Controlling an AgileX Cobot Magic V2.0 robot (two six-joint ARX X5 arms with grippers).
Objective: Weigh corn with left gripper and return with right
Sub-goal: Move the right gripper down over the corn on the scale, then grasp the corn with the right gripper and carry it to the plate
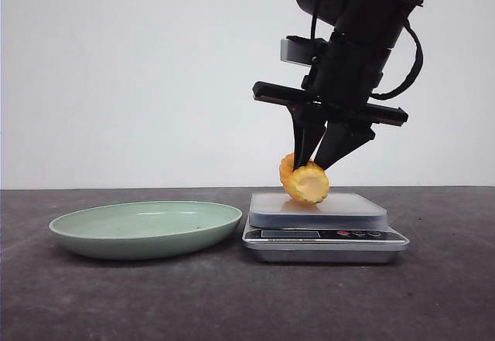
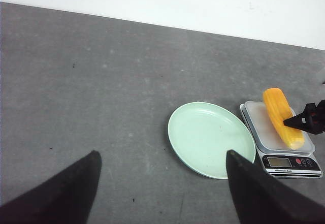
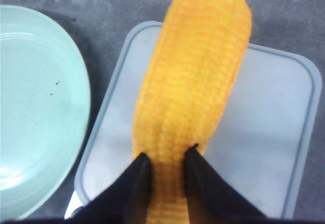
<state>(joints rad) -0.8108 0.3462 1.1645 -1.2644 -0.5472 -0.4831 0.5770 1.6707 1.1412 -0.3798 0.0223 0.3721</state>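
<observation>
Bench (image 1: 77, 302) space toward the left edge carries nothing but the green plate (image 1: 147, 228), which sits empty, so you can read it as the place the corn goes back to. Your left gripper (image 2: 162, 183) hangs high and well back from the work; its fingers (image 2: 66, 193) stand wide apart and hold nothing, which suggests its share of the weighing is done.

Just to the right of the plate, close beside it, stands the scale (image 1: 325, 236). The corn (image 1: 305, 180) lies along its platform, one cut end facing the front edge of the bench. Your right gripper (image 1: 321, 159) comes down from above, and its fingers (image 3: 134, 183) are pinched on the middle of the cob, one on each side. Whether the corn rests on the platform or is just clear of it, you cannot tell.

A grip that near the middle leaves about as much of the cob on either side, so it is less likely to droop or twist as you carry it across to the plate.
</observation>
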